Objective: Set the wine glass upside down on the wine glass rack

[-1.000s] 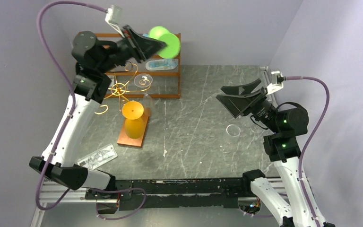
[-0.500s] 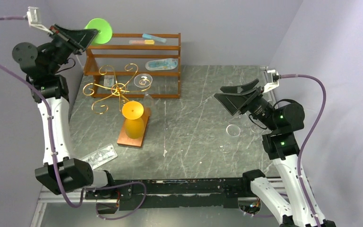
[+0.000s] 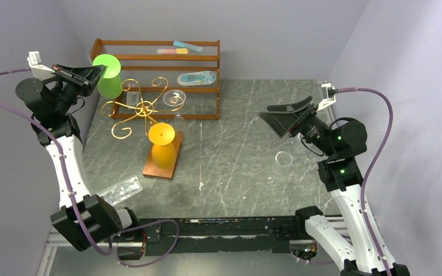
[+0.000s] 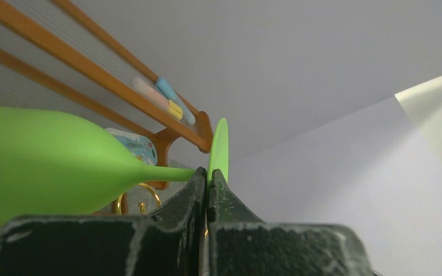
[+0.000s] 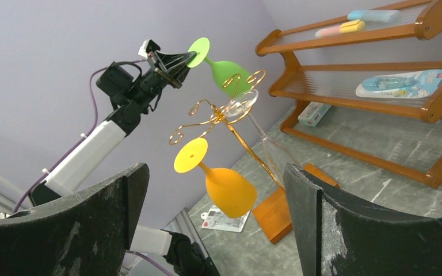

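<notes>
My left gripper point(image 3: 89, 73) is shut on the foot rim of a green wine glass point(image 3: 109, 83), held in the air, foot up and bowl tilted downward. The bowl is beside the back-left scroll arms of the gold wire rack point(image 3: 143, 108); I cannot tell if they touch. In the left wrist view the fingers pinch the green foot point(image 4: 219, 150), with the bowl point(image 4: 46, 161) to the left. An orange glass point(image 3: 162, 145) and a clear glass point(image 3: 174, 98) hang upside down on the rack, above its copper-brown base point(image 3: 170, 167). My right gripper point(image 3: 290, 118) is open and empty, far to the right.
A brown wooden shelf unit point(image 3: 207, 86) stands behind the rack, holding small packets. A flat packet point(image 3: 118, 190) lies near the table's front left. A clear glass stands on the table by the right arm. The side walls are close.
My left arm has swung the green glass from over the shelf out to the left, then lowered it beside the rack's back-left arms. The right arm has barely moved.
</notes>
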### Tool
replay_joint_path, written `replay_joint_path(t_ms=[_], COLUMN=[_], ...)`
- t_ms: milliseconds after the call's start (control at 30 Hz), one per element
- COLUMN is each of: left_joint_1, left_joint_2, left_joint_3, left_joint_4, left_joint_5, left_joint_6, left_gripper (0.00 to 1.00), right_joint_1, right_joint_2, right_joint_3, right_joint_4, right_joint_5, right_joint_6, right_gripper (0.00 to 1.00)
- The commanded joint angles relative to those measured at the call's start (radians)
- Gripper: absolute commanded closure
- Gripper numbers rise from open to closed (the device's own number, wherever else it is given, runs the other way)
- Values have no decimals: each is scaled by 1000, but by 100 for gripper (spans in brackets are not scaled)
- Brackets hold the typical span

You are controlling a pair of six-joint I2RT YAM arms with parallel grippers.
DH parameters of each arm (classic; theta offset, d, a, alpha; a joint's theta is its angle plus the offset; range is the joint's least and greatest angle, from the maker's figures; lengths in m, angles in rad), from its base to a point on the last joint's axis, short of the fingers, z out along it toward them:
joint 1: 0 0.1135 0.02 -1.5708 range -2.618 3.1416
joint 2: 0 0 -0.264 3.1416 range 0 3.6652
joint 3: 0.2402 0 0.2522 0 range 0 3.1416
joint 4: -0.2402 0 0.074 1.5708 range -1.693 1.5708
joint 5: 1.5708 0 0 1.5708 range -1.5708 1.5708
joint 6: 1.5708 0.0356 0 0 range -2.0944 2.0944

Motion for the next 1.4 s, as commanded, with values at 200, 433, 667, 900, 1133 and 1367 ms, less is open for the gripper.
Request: replay_joint_path(t_ms=[200,433,667,900,1133,1367], left_joint_1=[11,-9,-66,-89,-96,-98], left_joint_2=[-75,-80,-77,-82,-90,-97], left_joint_3=[68,54,36,38,41,58], left_joint_4=[-430,-460,-474,-472,-487,-539], left_joint_5=[-116,-104,-84,-52,-36,-58], left_joint_6=[120,78,73,54,41,58], left_gripper=[95,95,95,95,95,95], right_joint_1=[-3,-3,-3,-4,-3,-3], right_joint_2=[-9,-16,-6,-11,-10,-4], right_joint_3=[1,6,-12,-19,-19,-30], right_joint_4=[-23,-42,-21,-27,-35,-23], right_joint_5=[28,46,53,65,77,77], right_joint_6=[8,4,40,52,56,75], right_gripper=[10,11,11,11,12,12])
